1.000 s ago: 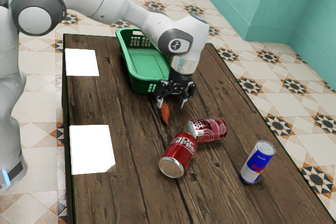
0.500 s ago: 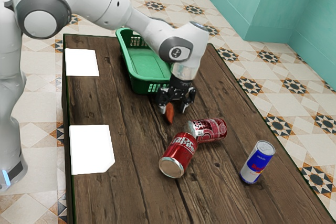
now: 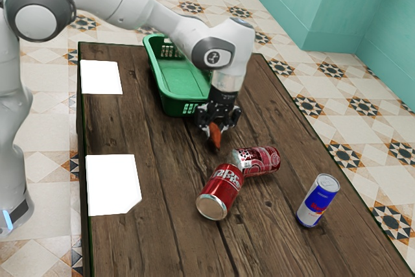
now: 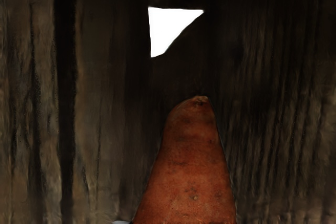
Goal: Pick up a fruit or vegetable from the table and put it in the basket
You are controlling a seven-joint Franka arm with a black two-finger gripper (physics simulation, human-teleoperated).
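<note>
The black gripper (image 3: 216,130) points down at the table in front of the green basket (image 3: 170,103), its fingers shut on an orange-brown sweet potato (image 3: 215,135). The potato's narrow end sticks out below the fingertips. In the wrist view the sweet potato (image 4: 191,166) looms large at the lower edge, its narrow end pointing away from the hand over dark wood. Whether it still touches the table is hard to tell. The basket stands upright behind the hand, its visible floor bare.
Close to the gripper, two red cans lie on the wooden table (image 3: 155,225), one (image 3: 259,160) against the other (image 3: 222,191). A blue and silver can (image 3: 318,200) stands farther to the exterior view's right. Two white sheets (image 3: 113,184) (image 3: 101,77) lie along the exterior view's left.
My hand went down around the sweet potato and its fingers have drawn together on it. The potato has shifted slightly toward the exterior view's right and turned a little.
</note>
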